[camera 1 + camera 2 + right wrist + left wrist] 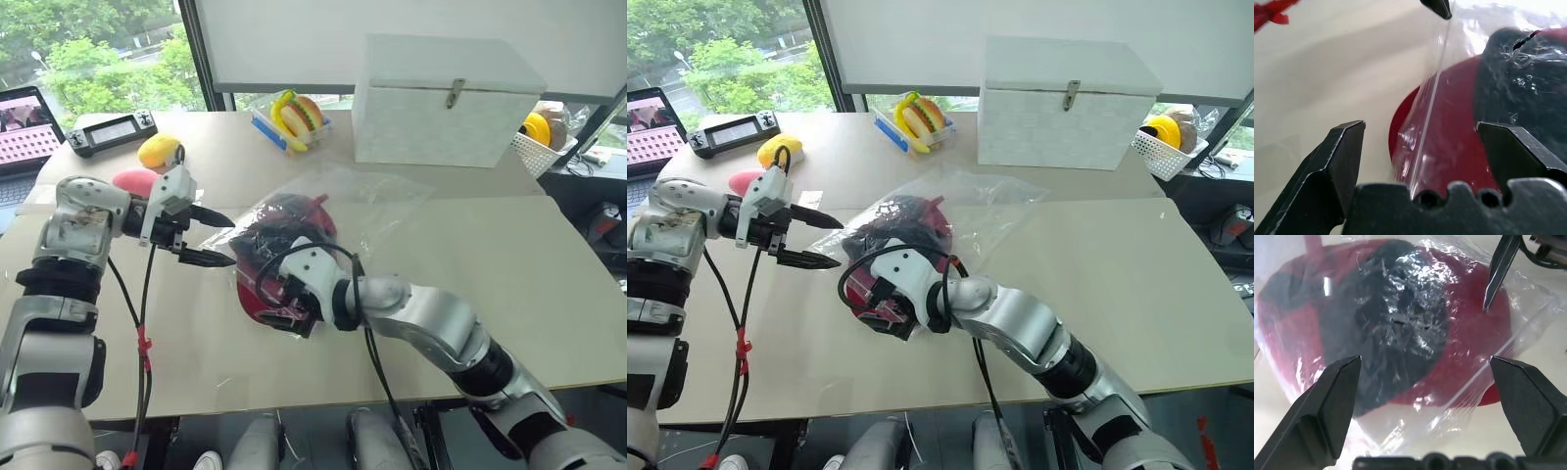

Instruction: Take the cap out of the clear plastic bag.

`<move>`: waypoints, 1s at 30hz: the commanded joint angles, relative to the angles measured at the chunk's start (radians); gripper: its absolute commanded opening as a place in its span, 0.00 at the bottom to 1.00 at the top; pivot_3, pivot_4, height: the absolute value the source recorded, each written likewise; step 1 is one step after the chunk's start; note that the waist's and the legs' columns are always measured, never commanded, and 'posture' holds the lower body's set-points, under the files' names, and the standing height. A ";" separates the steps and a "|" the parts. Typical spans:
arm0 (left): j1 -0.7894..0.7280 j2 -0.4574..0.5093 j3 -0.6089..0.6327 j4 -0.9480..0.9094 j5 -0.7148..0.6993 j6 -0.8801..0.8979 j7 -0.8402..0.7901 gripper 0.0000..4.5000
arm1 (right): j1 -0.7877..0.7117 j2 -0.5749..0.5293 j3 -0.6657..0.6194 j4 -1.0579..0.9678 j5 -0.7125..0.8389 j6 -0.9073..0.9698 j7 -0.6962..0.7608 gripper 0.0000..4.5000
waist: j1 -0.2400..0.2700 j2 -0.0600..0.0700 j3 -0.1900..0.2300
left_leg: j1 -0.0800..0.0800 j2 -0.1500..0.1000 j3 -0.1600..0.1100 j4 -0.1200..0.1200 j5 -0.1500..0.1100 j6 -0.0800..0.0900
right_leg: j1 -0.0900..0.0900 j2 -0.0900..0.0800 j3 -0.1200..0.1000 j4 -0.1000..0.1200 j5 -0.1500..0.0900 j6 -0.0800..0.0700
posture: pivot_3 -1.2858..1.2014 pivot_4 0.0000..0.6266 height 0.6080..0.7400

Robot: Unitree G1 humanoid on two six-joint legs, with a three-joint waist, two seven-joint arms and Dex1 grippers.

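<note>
— In the middle of the table [549,294], what is lying there?

— The cap [294,230] is sitting inside the clear plastic bag [377,201], red brim toward the robot and black lining showing through the crinkled film. The bag is spreading out toward two o'clock from the cap, its loose end lying flat on the tabletop.

— And the grippers?

— The left gripper [208,238] is hovering at nine o'clock of the cap, just beside the bag's edge, with its two black fingers spread apart and nothing between them. In the left wrist view the bagged cap [1400,328] is lying ahead of those parted fingers [1327,406].

— The right one?

— The right gripper [884,294] is sitting at six o'clock of the cap, right at the brim (whether it is actually touching the film I cannot tell). Its fingers are standing wide as well, gripping nothing; the right wrist view is showing the red brim [1449,147] and a fold of the bag [1430,98] between the open fingers [1337,161].

— Anything else on the table?

— A white lidded box [446,98] is standing at twelve to one o'clock, just beyond the bag's loose end. A tray of toy food [292,117] is lying at twelve, a yellow toy [160,150] and a pink toy [135,181] at ten, and a black controller [111,130] beyond them.
</note>
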 commanded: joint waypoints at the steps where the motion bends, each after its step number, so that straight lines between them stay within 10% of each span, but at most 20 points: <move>1: -0.029 0.080 -0.074 -0.050 -0.074 -0.095 -0.005 1.00 | -0.030 0.010 0.019 0.047 -0.103 0.007 -0.031 0.98 | -0.003 0.000 0.000 | 0.000 0.000 0.000 0.000 0.000 0.000 | 0.000 0.000 0.000 0.001 0.000 0.000 | 0.52 0.24 1.00; 16: 0.140 0.351 -0.076 -0.380 -0.335 0.087 -0.005 1.00 | 0.130 -0.197 -0.003 0.026 -0.415 -0.011 -0.054 0.98 | -0.020 0.000 0.000 | 0.000 0.000 -0.003 0.000 0.000 0.000 | -0.001 -0.001 0.000 0.003 0.000 0.000 | 0.52 0.24 1.00; 30: 0.206 0.223 0.059 -0.437 -0.270 0.157 0.005 1.00 | 0.117 -0.290 -0.005 0.340 -0.625 -0.349 0.039 0.98 | 0.009 0.000 0.000 | 0.010 0.001 0.002 0.006 0.000 0.000 | 0.013 0.000 -0.001 -0.002 -0.004 0.006 | 0.52 0.24 1.00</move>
